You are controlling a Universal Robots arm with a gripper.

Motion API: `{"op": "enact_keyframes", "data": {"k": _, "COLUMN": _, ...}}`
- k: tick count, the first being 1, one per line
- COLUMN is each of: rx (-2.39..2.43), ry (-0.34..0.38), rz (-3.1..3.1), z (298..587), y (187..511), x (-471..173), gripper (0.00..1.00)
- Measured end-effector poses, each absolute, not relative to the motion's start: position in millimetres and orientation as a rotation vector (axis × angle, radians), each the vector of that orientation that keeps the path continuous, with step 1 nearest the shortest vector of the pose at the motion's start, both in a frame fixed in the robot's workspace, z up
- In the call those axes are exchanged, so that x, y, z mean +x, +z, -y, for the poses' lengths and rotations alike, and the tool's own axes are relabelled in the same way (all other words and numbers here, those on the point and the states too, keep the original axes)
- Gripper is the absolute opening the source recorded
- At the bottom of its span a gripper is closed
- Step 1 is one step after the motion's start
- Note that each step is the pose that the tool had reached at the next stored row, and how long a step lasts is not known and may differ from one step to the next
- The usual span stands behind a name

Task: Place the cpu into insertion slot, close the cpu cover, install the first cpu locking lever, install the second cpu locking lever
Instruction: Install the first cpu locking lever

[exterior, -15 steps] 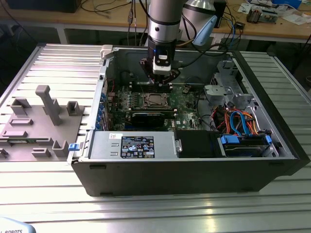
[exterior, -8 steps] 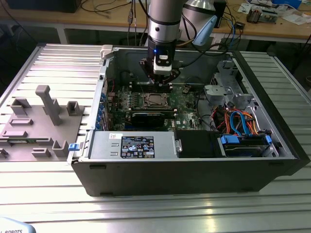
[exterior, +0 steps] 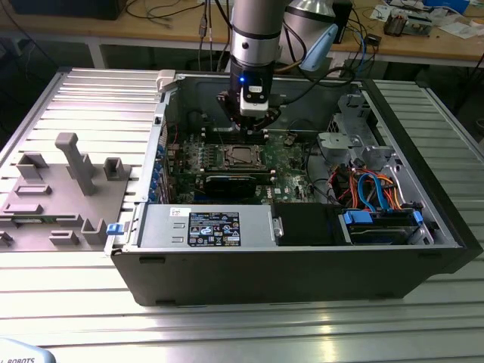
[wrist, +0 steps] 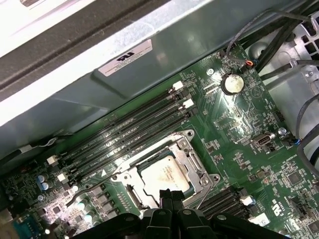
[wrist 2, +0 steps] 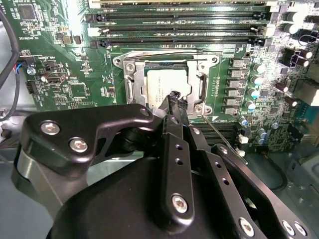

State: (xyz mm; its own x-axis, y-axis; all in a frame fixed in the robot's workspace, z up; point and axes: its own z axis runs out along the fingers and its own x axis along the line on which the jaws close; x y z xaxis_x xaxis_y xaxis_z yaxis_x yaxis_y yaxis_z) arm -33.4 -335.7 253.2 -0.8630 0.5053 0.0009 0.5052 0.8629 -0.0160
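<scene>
1. The cpu sits flat in the insertion slot, with the cpu cover lowered around it.
2. The pincer, tips pressed together and holding nothing, hovers over the slot's corner beside a locking lever, probably to push it.

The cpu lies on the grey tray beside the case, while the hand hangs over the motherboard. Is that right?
Not quite. The cpu sits in the slot, as the second wrist view shows. The hand does hang over the motherboard.
</scene>
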Motion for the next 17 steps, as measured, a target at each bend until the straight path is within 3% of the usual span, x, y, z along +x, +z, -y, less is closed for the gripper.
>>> {"op": "enact_keyframes", "data": {"k": 17, "rx": -0.76, "ry": 0.024, "rz": 3.043, "z": 335.7, "y": 253.2, "x": -33.5, "gripper": 0.11}}
